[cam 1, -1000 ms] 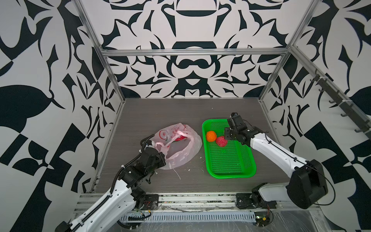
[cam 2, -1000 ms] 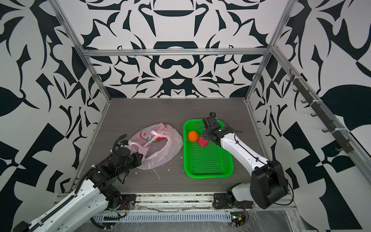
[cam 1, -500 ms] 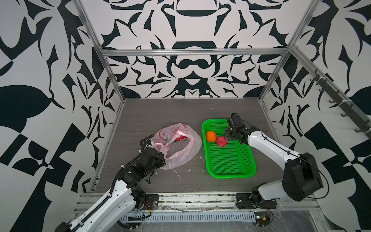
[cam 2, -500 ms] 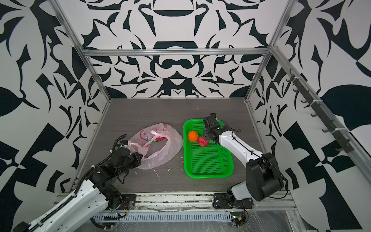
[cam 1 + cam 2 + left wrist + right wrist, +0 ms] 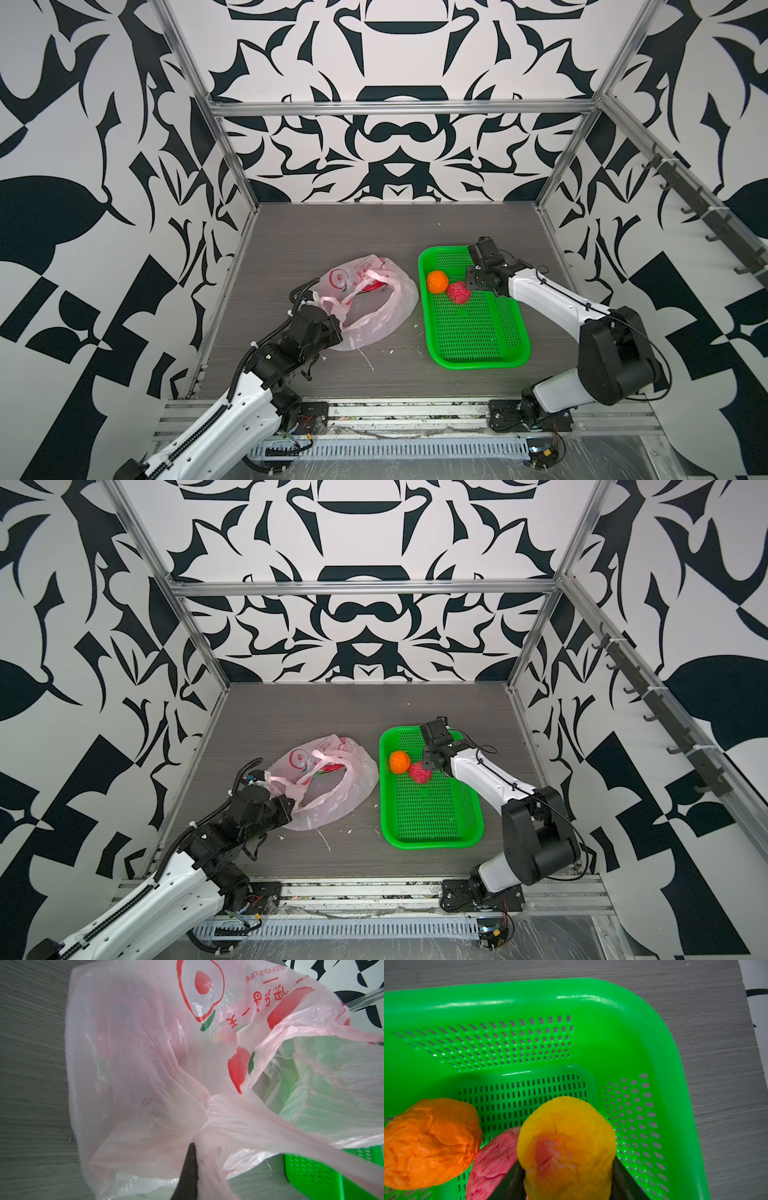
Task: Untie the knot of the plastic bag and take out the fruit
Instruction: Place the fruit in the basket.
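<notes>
Grey tabletop (image 5: 332,232): green basket (image 5: 478,365) holds orange (image 5: 437,281) and red ball (image 5: 458,292).

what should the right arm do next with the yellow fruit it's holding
Probably open the right gripper and let the yellow-orange fruit drop. Its jaws grip the fruit over the floor of the green basket, close beside the orange and the red ball that already lie in it, so it looks ready to release.

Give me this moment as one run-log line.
left jaws: shut on plastic bag | right jaws: shut on yellow-orange fruit over green basket | in basket: orange, red ball
</notes>
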Controlling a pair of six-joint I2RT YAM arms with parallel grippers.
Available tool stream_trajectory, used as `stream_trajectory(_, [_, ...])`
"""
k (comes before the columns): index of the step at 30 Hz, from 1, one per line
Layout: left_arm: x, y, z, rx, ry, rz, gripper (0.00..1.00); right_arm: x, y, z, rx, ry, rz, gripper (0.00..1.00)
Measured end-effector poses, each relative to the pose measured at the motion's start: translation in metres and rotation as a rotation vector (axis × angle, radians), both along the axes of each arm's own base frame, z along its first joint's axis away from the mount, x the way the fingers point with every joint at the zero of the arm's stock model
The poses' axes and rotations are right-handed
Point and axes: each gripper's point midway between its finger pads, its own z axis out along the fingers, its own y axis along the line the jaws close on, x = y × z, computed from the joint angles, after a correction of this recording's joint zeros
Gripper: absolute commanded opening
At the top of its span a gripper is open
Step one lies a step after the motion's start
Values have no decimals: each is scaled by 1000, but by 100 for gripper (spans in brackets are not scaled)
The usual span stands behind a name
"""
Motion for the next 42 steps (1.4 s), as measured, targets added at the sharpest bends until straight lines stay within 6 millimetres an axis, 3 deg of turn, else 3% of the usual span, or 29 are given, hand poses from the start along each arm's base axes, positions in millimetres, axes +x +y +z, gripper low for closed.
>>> stream_trajectory(9, [0,0,0,0,0,0,0,0,-7,-18,-17,38,-18,37])
stream_trajectory(22, [0,0,0,0,1,0,0,3,-11,-29,-22,52,-33,40])
stream_trajectory(30, [0,0,0,0,1,1,0,1,-14,-37,-27,68,-38,46])
stream_trajectory(42, [0,0,-1,1,2,0,0,0,-15,-38,-26,72,-45,61])
